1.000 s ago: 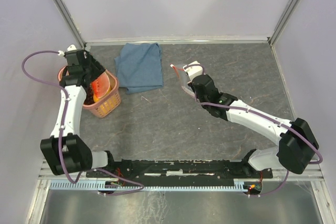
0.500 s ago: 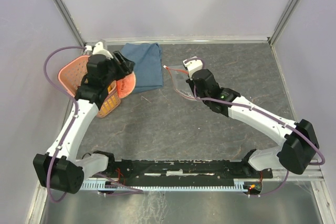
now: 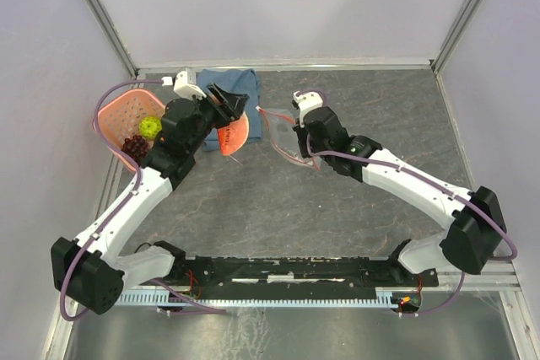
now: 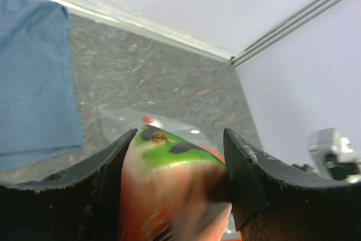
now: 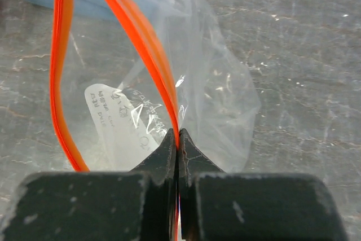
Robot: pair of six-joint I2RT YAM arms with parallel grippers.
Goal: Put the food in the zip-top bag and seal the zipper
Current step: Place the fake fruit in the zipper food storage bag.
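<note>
Left end effector: grips watermelon slice, near blue cloth.
Right end effector: holds bag by its mouth.
Basket: contains ball and grapes.

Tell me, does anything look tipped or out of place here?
No. The basket, far left in the top view, stands upright; the ball and grapes lie inside it.

Both arms reach inward, tips near each other — left tool gripping, right tool pinched tight.
</note>
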